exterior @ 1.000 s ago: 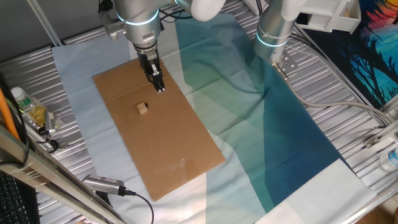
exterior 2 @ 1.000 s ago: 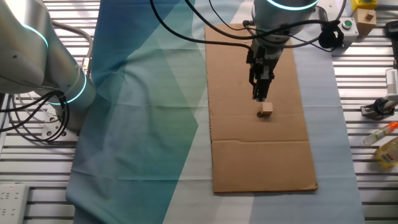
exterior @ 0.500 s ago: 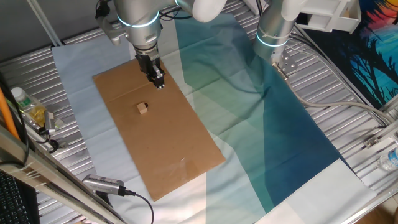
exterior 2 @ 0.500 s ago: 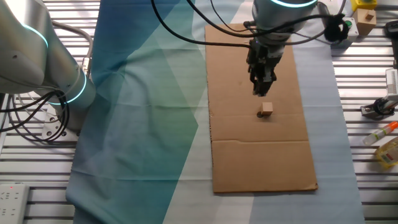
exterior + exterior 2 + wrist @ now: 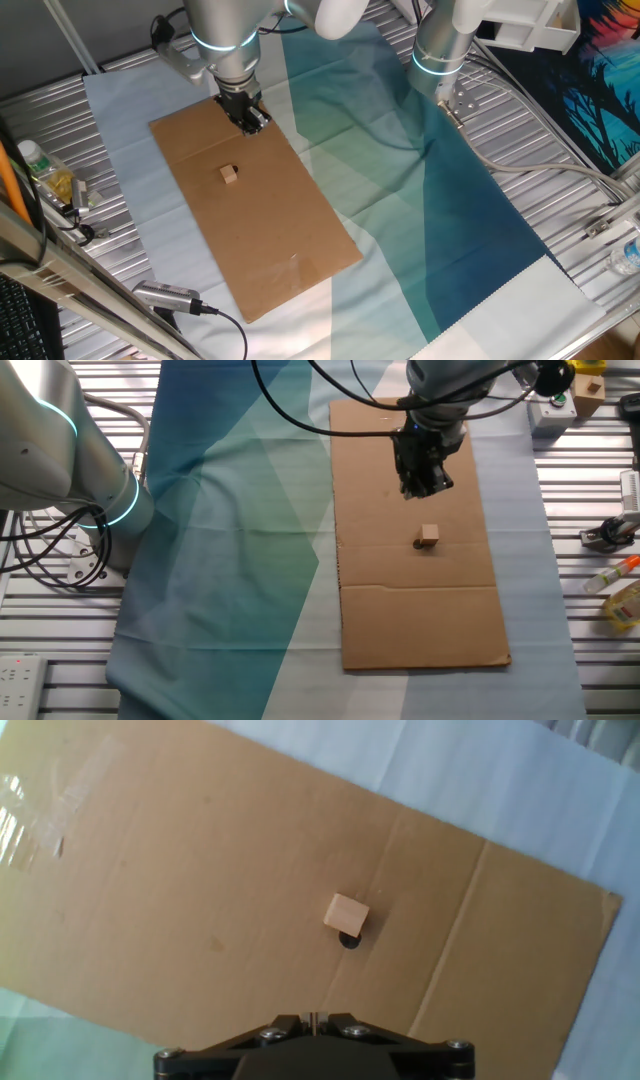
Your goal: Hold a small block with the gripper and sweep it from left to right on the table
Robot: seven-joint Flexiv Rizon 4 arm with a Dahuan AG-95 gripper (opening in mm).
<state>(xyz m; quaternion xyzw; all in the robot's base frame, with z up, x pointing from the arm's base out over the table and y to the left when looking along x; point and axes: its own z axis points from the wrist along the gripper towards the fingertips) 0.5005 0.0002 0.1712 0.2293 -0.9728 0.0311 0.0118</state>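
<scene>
The small block [image 5: 229,174] is a tan wood cube lying free on the brown cardboard [image 5: 270,235] on the table. It also shows in the other fixed view [image 5: 428,537] and in the hand view [image 5: 346,912]. The gripper [image 5: 255,124] hangs above the cardboard, apart from the block and behind it toward the arm's base. In the other fixed view the gripper [image 5: 420,488] is well above the block. In the hand view the gripper [image 5: 313,1018] has its fingers pressed together with nothing between them.
The idle silver arm [image 5: 440,50] stands beside the teal cloth [image 5: 430,200] to the right. A bottle and clutter [image 5: 40,170] lie at the left table edge. Tools and bottles [image 5: 620,595] lie beside the cardboard, with a small box [image 5: 586,390] at the far corner.
The gripper has turned in place above the cardboard. The block has not moved.
</scene>
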